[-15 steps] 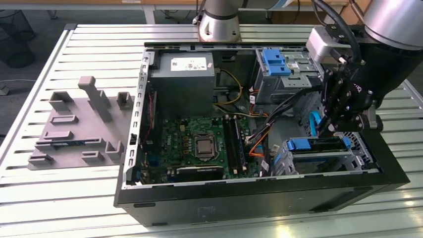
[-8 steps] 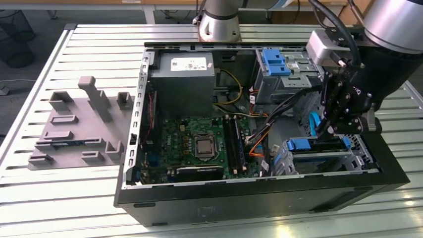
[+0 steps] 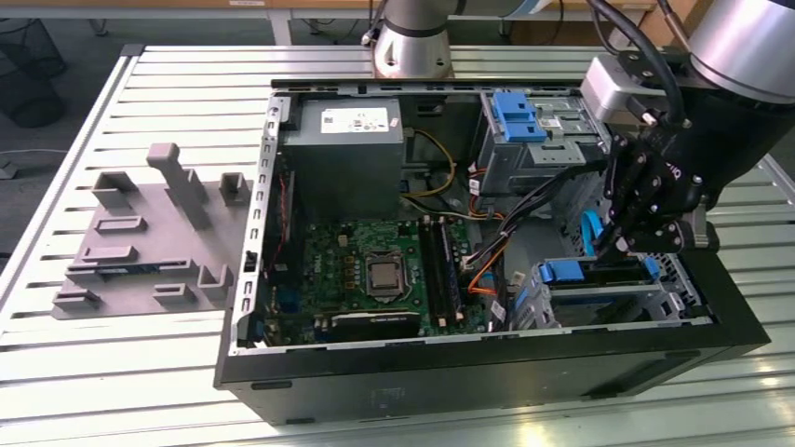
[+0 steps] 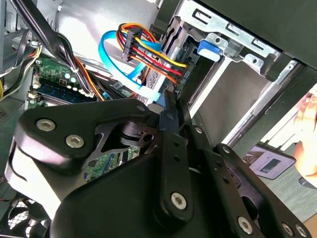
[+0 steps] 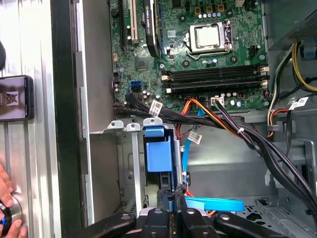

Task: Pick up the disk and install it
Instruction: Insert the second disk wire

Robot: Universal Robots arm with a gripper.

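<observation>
We see the gripper [image 3: 625, 250] lowered into the open computer case [image 3: 497, 368] at the exterior view's right, just above the metal drive cage [image 3: 609, 303] near the case's front corner. Its black fingers [image 5: 171, 204] stand pressed close together — in both wrist views they pinch a thin blue edge, which seems to be a rail of the disk [image 5: 159, 154], though we cannot make out the contact fully. The disk stands on edge inside the cage, its blue plastic carrier showing between the cage's metal walls in the first wrist view. A light blue flat cable [image 5: 213, 203] curls just beside the fingers, and a bundle of red, orange and yellow wires [image 4: 148, 54] runs to a plug near the cage in the second wrist view. The green motherboard [image 3: 372, 270] lies on the case floor, the grey power supply [image 3: 342, 140] further back. A person's hand [image 5: 7, 208] rests on the slatted table [image 3: 149, 372] outside the case.
</observation>
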